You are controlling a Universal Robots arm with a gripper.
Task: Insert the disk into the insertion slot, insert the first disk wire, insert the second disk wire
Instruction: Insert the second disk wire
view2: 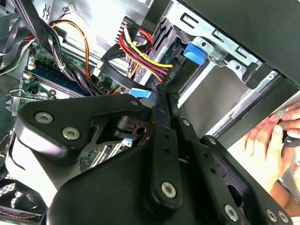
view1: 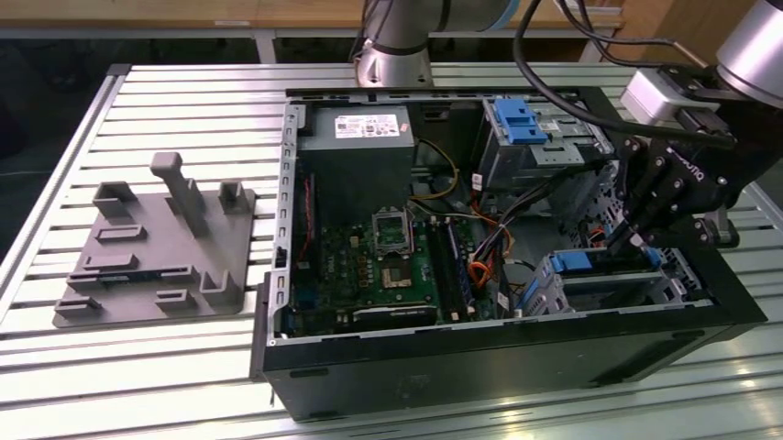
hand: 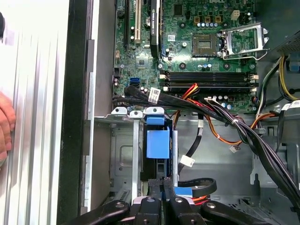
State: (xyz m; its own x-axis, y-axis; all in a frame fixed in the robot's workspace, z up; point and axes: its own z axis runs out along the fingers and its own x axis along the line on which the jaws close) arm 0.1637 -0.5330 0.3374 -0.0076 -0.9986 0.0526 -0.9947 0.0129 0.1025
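Black gripper linkages crowd the front of both wrist views, and the gripper (hand: 162, 187) has its fingers (view2: 157, 110) closed on the blue-framed disk. Its tips sit at the blue-framed disk (hand: 157, 140), which stands seated in the insertion slot (view1: 612, 280) at the open computer case's (view1: 490, 353) corner on the exterior view's right. Black wires (hand: 225, 117) run past just beside it. A person's hand (view2: 267, 145) rests outside the case.
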